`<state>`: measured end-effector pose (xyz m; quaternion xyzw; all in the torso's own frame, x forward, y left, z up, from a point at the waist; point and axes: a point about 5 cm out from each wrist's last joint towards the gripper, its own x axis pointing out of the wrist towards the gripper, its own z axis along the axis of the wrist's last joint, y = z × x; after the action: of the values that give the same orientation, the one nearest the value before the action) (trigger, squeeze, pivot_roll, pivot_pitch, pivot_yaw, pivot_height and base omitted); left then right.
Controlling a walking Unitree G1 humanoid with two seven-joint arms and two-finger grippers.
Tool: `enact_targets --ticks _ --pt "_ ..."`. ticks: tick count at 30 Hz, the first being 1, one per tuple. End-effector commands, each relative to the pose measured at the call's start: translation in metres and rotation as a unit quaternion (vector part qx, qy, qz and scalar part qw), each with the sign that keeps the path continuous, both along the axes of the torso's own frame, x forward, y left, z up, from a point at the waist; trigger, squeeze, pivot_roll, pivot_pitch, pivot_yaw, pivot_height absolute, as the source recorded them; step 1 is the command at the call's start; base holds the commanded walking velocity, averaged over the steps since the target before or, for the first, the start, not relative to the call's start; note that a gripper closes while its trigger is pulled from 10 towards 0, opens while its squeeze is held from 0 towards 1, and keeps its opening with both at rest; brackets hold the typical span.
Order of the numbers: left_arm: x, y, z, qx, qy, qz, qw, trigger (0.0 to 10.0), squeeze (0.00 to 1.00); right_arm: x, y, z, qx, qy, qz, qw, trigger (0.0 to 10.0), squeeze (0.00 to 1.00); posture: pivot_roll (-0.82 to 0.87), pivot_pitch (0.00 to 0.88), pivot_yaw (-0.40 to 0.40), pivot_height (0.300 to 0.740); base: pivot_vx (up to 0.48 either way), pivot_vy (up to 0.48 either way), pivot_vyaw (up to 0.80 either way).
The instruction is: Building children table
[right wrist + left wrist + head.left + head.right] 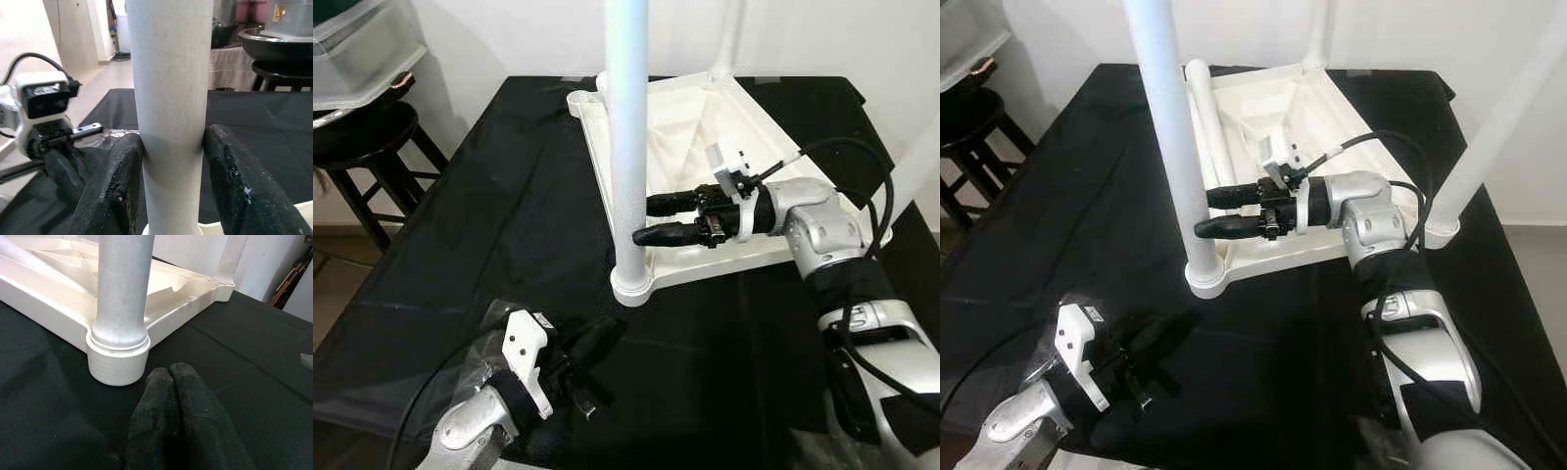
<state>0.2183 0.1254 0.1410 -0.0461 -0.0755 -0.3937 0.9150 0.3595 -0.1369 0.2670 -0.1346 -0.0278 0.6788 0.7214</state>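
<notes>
An upside-down white plastic table top [724, 259] lies on the black cloth [509, 225]. A white leg [626, 117] stands upright in its near-left corner socket [632, 284]. My right gripper [642, 220] reaches in from the right and is shut on this leg low down; in the right wrist view its fingers [115, 181] press both sides of the leg [171, 98]. My left gripper [597, 345] hovers shut above the cloth just in front of the socket [117, 364], holding nothing. Two more legs [1508, 108] stand in other corners.
A black stool [362, 137] stands off the left side of the covered surface, with a clear plastic bin [362, 49] above it. A crinkled clear plastic sheet [460, 362] lies by my left arm. White wall runs behind.
</notes>
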Motion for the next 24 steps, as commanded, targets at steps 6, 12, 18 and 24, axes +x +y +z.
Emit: enact_targets --ticks 6,12,18,24 --pt "-0.003 -0.001 -0.003 -0.002 0.004 0.001 1.000 10.0 0.00 -0.027 0.017 -0.092 -0.013 0.075 -0.297 0.952 0.0 0.00 0.05 0.198 0.003 0.740 0.000 0.000 0.00" --pt "-0.001 0.003 -0.003 -0.001 0.004 -0.001 1.000 10.0 0.00 -0.072 0.033 -0.129 -0.054 0.045 -0.453 0.889 0.0 0.00 0.03 0.193 0.030 0.740 0.000 0.000 0.00" --pt "0.000 0.004 -0.004 0.002 0.006 -0.005 1.000 10.0 0.00 -0.059 0.042 -0.117 -0.004 0.058 -0.452 0.890 0.0 0.00 0.04 0.185 0.032 0.740 0.000 0.000 0.00" --pt "0.000 0.004 -0.004 0.002 0.004 0.000 1.000 10.0 0.00 -0.056 0.043 -0.074 0.080 0.021 -0.360 0.929 10.0 0.76 0.04 0.191 0.034 0.740 0.000 0.000 0.00"
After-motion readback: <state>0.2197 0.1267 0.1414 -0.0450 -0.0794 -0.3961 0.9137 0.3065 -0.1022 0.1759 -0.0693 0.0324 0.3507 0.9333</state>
